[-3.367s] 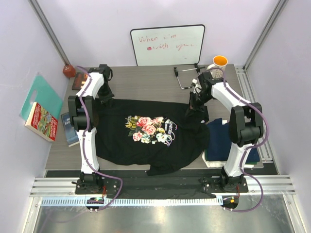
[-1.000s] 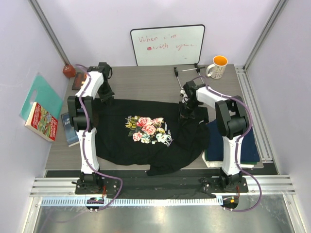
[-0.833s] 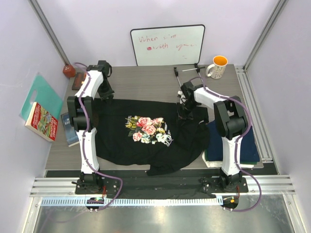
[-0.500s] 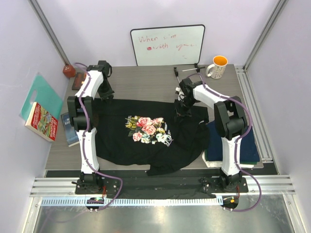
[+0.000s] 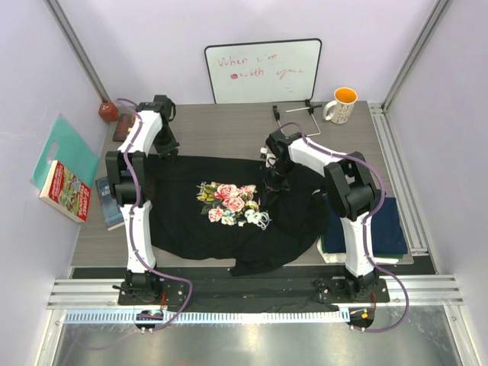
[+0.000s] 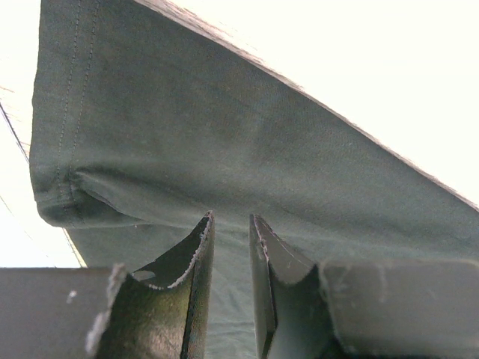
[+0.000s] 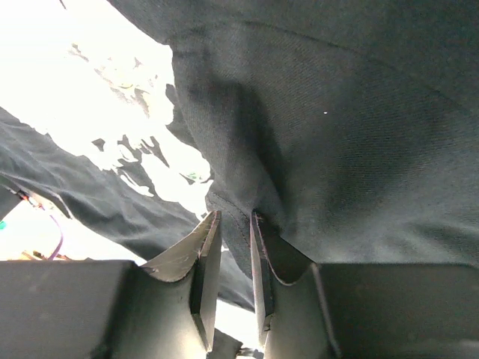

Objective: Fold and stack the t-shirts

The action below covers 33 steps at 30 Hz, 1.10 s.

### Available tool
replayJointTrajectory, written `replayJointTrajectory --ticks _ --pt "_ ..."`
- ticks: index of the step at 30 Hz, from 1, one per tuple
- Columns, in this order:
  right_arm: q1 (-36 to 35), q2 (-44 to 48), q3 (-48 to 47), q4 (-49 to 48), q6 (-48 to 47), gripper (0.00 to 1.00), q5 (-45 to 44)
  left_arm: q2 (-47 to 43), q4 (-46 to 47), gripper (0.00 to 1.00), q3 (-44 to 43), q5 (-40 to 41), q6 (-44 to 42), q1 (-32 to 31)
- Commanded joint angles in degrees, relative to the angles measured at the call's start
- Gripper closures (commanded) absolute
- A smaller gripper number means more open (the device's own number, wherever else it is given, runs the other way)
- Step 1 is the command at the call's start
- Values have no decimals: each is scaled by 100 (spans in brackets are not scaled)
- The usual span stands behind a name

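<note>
Black cotton-look t-shirt (image 5: pixel 198 229), one item, lies spread face up across the middle of the desk (image 5: pixel 229 130). It carries one print at the chest: pink and white roses (image 5: pixel 229 201) with green leaves. White script (image 5: pixel 263 217) beside the roses is partly covered. The left portion lies fairly flat. The right portion is lifted and drawn in toward the middle, forming a rumpled fold. One flap of the hem hangs at the near desk edge.

Left jaws, at the shirt's far left corner, stand part open and are not closed on the cloth there; the wrist view shows a stitched hem raised just beyond them. Right jaws, at the far right of the print, are part open at a raised fold of the same black cloth, not yet closed on it.

Folded navy t-shirt (image 5: pixel 385 229), one visible, sits on a stack at the right side of the desk, with the black cloth reaching its left edge. A white layer (image 5: pixel 339 258) shows under it; the count beneath cannot be told.

Other items:
- Two books at the left: a colourful book (image 5: pixel 65 191) against the wall and a blue book (image 5: pixel 109 202).
- One teal board (image 5: pixel 67 146).
- One whiteboard (image 5: pixel 263 70).
- One mug (image 5: pixel 341 105).
</note>
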<state>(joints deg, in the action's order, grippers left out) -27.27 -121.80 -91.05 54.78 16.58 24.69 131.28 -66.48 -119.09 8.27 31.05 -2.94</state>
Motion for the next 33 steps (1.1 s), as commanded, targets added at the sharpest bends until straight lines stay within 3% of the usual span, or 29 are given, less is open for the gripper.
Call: replayJointTrajectory --ticks 1,15,21,33 --pt "-7 7 -352 217 -111 72 229 -68 12 74 8 -54 7 -14" --pt "-68 -63 -713 182 118 73 537 -120 47 74 96 -89 50 -14" --pt "72 323 -801 94 223 72 -270 -217 109 75 316 -1 24 -14" --pt "257 297 -432 111 214 73 -526 -209 82 74 246 -19 -11 -14"
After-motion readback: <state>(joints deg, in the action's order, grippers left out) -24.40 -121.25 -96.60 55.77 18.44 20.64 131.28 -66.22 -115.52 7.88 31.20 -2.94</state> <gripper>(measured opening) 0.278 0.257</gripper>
